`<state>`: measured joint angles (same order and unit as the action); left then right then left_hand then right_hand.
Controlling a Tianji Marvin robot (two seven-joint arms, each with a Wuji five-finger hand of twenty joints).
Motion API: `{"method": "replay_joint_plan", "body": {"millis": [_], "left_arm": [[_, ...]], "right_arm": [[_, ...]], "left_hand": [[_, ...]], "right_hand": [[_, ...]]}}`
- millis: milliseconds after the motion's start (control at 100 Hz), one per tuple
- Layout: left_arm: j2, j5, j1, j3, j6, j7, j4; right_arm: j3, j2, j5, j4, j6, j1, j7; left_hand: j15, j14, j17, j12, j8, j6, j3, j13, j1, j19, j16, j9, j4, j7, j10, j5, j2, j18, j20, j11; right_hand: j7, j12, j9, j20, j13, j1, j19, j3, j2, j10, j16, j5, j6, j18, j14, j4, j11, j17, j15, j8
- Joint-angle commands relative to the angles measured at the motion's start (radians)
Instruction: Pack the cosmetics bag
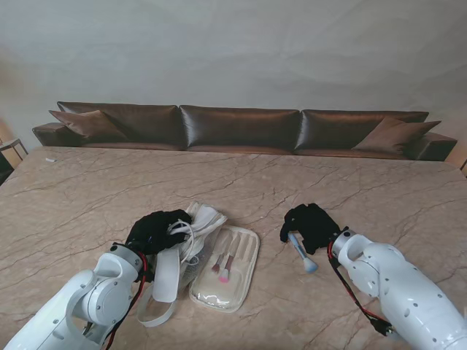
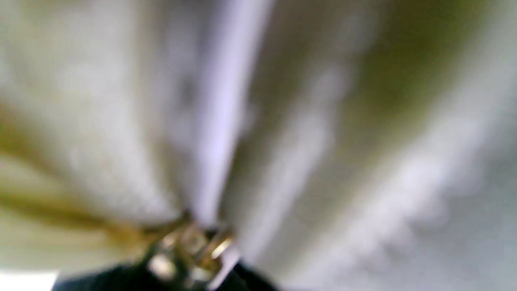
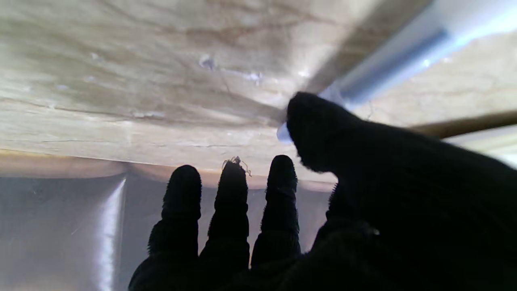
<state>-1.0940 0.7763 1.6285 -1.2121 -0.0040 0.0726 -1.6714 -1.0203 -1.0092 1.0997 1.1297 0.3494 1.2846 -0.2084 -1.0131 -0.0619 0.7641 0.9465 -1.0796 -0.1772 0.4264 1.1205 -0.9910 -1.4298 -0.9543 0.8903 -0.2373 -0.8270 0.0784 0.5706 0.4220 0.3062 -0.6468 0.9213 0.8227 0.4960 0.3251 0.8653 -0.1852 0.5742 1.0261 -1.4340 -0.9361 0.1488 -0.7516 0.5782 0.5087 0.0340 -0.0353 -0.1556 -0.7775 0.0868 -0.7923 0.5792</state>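
Left hand: lower left of my stand view, clenched on the white bag.
Right hand: lower right, part open at the blue brush's handle.
Cream pouch: lower centre on the table, brushes inside.

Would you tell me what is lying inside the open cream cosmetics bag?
Two brushes, one with a pink tip and one with a brownish tip, lie side by side in the cosmetics bag. The left hand covers its folded flap, so anything under there is hidden.
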Motion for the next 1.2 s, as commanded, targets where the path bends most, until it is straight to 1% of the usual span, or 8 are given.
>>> {"method": "replay_joint_plan", "body": {"millis": [0, 240, 300, 360, 880, 930, 1110, 1190], "left_arm": [[-0.003, 0.0, 0.013, 0.002, 0.002, -0.007, -0.004], [-0.004, 0.001, 0.012, 0.005, 0.015, -0.003, -0.005], [-0.004, -0.001, 0.011, 0.005, 0.015, -0.004, -0.005], [-0.004, -0.002, 0.011, 0.006, 0.014, -0.004, -0.004], [-0.002, 0.0, 0.012, -0.002, 0.008, -0.013, -0.012], [-0.002, 0.0, 0.012, -0.001, 0.008, -0.014, -0.012], [-0.001, -0.004, 0.011, 0.0, 0.006, -0.019, -0.011], [-0.001, -0.004, 0.012, -0.001, 0.006, -0.021, -0.012]], "right_arm": [[0.017, 0.001, 0.02, -0.026, 0.009, -0.011, -0.033], [0.094, 0.012, 0.063, -0.078, -0.041, -0.053, -0.106], [0.114, 0.009, 0.057, -0.096, -0.046, -0.064, -0.14], [0.135, 0.006, 0.051, -0.11, -0.053, -0.075, -0.166], [0.209, 0.021, 0.092, -0.095, -0.065, -0.114, -0.141], [0.232, 0.024, 0.1, -0.103, -0.067, -0.125, -0.154], [0.29, 0.041, 0.13, -0.106, -0.066, -0.148, -0.152], [0.297, 0.042, 0.127, -0.106, -0.053, -0.15, -0.135]], "left_hand": [[0.0, 0.007, 0.0, 0.002, -0.052, -0.117, 0.108, 0.001, -0.161, -0.019, -0.015, 0.003, 0.065, -0.311, 0.19, 0.108, -0.17, 0.022, -0.02, 0.006], [0.0, 0.003, -0.001, 0.001, -0.05, -0.114, 0.11, 0.002, -0.16, -0.019, -0.014, 0.004, 0.065, -0.311, 0.189, 0.109, -0.168, 0.024, -0.02, 0.006], [0.001, 0.003, -0.001, 0.001, -0.049, -0.113, 0.111, -0.001, -0.16, -0.018, -0.014, 0.003, 0.065, -0.311, 0.189, 0.108, -0.169, 0.025, -0.02, 0.006], [0.001, 0.004, -0.002, 0.001, -0.049, -0.115, 0.11, -0.001, -0.159, -0.018, -0.014, 0.003, 0.064, -0.311, 0.19, 0.109, -0.167, 0.024, -0.02, 0.006], [0.002, 0.004, -0.001, 0.002, -0.047, -0.115, 0.113, 0.0, -0.159, -0.018, -0.014, 0.003, 0.064, -0.312, 0.189, 0.109, -0.168, 0.023, -0.02, 0.006], [0.002, 0.004, -0.001, 0.002, -0.047, -0.115, 0.112, 0.0, -0.159, -0.018, -0.014, 0.003, 0.064, -0.312, 0.19, 0.108, -0.168, 0.023, -0.02, 0.006], [0.002, 0.003, -0.002, 0.003, -0.047, -0.113, 0.112, -0.001, -0.16, -0.018, -0.014, 0.003, 0.065, -0.313, 0.188, 0.109, -0.168, 0.024, -0.02, 0.007], [0.002, 0.003, -0.003, 0.003, -0.047, -0.113, 0.113, -0.001, -0.16, -0.017, -0.014, 0.004, 0.066, -0.313, 0.188, 0.109, -0.168, 0.026, -0.019, 0.007]], "right_hand": [[-0.007, -0.014, -0.038, -0.006, 0.041, -0.043, 0.004, -0.037, -0.078, 0.003, 0.005, 0.027, 0.036, -0.02, -0.039, -0.013, -0.022, -0.013, -0.007, -0.021], [0.007, -0.04, 0.005, 0.003, 0.06, -0.354, 0.023, 0.07, -0.133, -0.013, 0.008, 0.178, 0.03, -0.01, -0.026, -0.082, 0.005, -0.03, -0.01, -0.056], [0.082, -0.035, 0.066, 0.027, 0.029, -0.357, 0.039, 0.114, -0.123, -0.011, -0.005, 0.249, 0.081, -0.005, -0.024, -0.265, 0.019, -0.014, -0.009, -0.185], [0.173, -0.038, 0.123, 0.036, 0.003, -0.335, 0.052, 0.157, -0.107, -0.006, -0.01, 0.291, 0.14, -0.003, -0.023, -0.319, 0.028, -0.001, -0.01, -0.272], [0.26, 0.119, 0.606, 0.059, -0.348, -0.155, 0.084, 0.076, -0.063, 0.071, -0.092, 0.431, 0.038, 0.039, -0.015, -0.251, 0.025, 0.092, -0.025, -0.41], [0.27, 0.155, 0.653, 0.073, -0.389, -0.158, 0.104, 0.058, -0.067, 0.084, -0.114, 0.443, 0.053, 0.035, -0.017, -0.244, 0.022, 0.113, -0.046, -0.374], [0.116, 0.256, 0.684, 0.108, -0.415, -0.229, 0.119, -0.032, 0.1, 0.086, -0.177, 0.436, 0.105, 0.011, -0.014, -0.114, 0.039, 0.116, -0.066, 0.126], [0.069, 0.277, 0.673, 0.116, -0.406, -0.258, 0.123, -0.076, 0.098, 0.094, -0.191, 0.433, 0.108, -0.003, -0.02, -0.112, 0.023, 0.114, -0.08, 0.255]]}}
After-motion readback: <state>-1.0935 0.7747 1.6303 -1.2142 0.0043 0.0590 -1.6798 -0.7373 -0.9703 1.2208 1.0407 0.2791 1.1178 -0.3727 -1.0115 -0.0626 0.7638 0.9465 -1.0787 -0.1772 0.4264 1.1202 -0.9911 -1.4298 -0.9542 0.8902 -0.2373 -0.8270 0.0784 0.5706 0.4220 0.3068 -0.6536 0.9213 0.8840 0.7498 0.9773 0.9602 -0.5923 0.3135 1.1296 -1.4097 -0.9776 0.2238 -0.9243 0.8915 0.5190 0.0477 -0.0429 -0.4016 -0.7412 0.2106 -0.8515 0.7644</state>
